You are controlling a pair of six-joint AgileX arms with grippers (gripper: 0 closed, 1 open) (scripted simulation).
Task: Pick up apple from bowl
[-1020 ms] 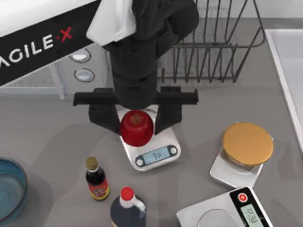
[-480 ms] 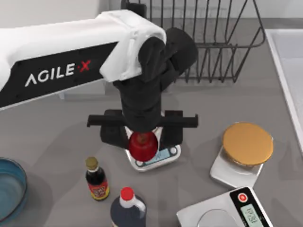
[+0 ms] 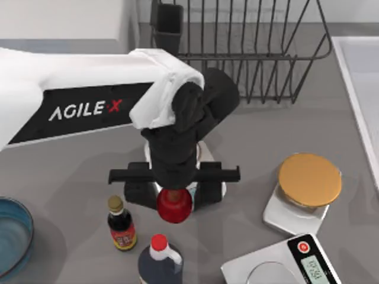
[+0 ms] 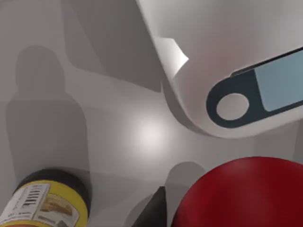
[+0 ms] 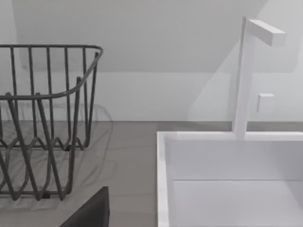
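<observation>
Apple [image 3: 174, 205] sits low in the middle of the top view, clamped between the dark fingers of the left gripper [image 3: 174, 201], whose crossbar spans either side of it. In the left wrist view the red fruit [image 4: 246, 194] fills the lower right corner, with a dark fingertip [image 4: 154, 213] just beside it and the corner of the white scale [image 4: 227, 71] beyond. Just left of the apple in the top view stands a small yellow-capped bottle [image 3: 121, 225], and at the bottom edge a dark bottle with a red cap [image 3: 159, 260]. The blue bowl [image 3: 12, 236] lies at the lower left edge, well apart from the apple. A gold-topped scale [image 3: 309, 180] sits to the right. Farther up, a wire rack [image 3: 254, 53] stands at the top. The right wrist view shows that rack [image 5: 42, 123] beside a white sink [image 5: 227, 179]; whether the right gripper's fingers are apart or together cannot be told.
</observation>
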